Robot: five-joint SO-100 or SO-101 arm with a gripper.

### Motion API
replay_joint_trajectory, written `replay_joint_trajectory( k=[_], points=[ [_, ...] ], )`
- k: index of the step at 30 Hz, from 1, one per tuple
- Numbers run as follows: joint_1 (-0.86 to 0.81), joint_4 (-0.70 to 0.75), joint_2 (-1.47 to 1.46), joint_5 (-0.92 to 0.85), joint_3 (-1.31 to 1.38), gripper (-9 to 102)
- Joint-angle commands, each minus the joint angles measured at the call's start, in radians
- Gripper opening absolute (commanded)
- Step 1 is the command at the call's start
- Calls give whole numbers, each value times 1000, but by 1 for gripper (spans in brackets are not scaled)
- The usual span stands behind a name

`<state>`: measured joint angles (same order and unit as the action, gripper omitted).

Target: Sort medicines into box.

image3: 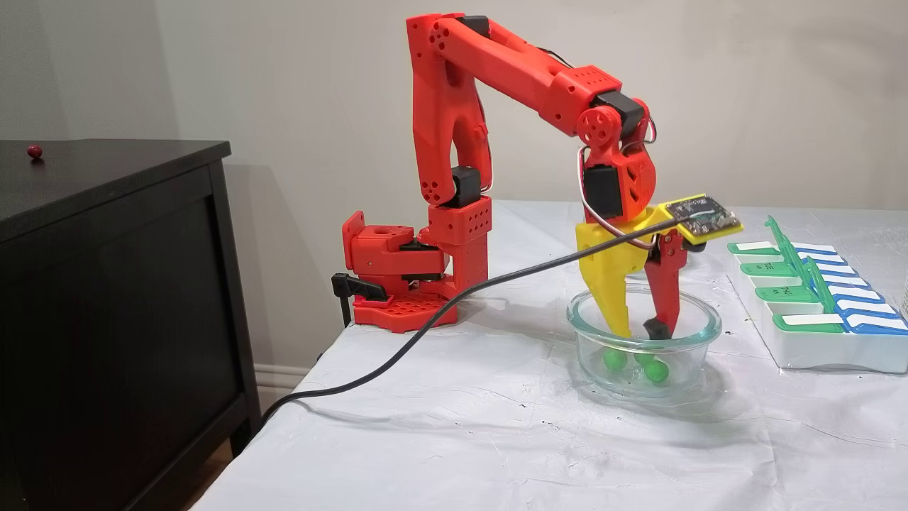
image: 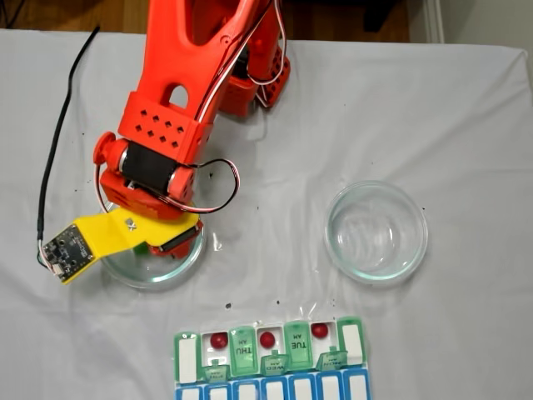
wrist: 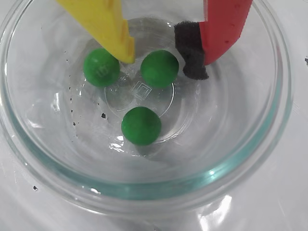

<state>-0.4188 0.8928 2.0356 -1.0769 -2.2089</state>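
Note:
Three green medicines (wrist: 101,67) (wrist: 159,68) (wrist: 141,125) lie on the floor of a round glass dish (wrist: 43,159). My gripper (wrist: 163,67) is open inside that dish. Its yellow finger (wrist: 113,29) and its red finger with a black pad (wrist: 191,53) straddle the middle green ball. In a fixed view the gripper (image3: 640,332) hangs a little above the green balls (image3: 614,359). The box (image: 350,342) lies at the near edge with several lids raised. Three dark red medicines (image: 218,340) (image: 267,339) (image: 320,330) sit in separate white compartments.
A second glass dish (image: 376,232) stands empty to the right of the arm. A black cable (image3: 397,355) runs off the table's left edge. One dark red ball (image3: 33,150) rests on a black cabinet (image3: 106,284). The arm's base (image3: 397,277) sits at the far edge.

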Motion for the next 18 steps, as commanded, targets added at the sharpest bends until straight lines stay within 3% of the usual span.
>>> replay_joint_trajectory(
  k=[1, 18],
  points=[
    [9, -15, 28, 3, 40, 17],
    [14, -44, -9, -9, 61, 15]
  ],
)
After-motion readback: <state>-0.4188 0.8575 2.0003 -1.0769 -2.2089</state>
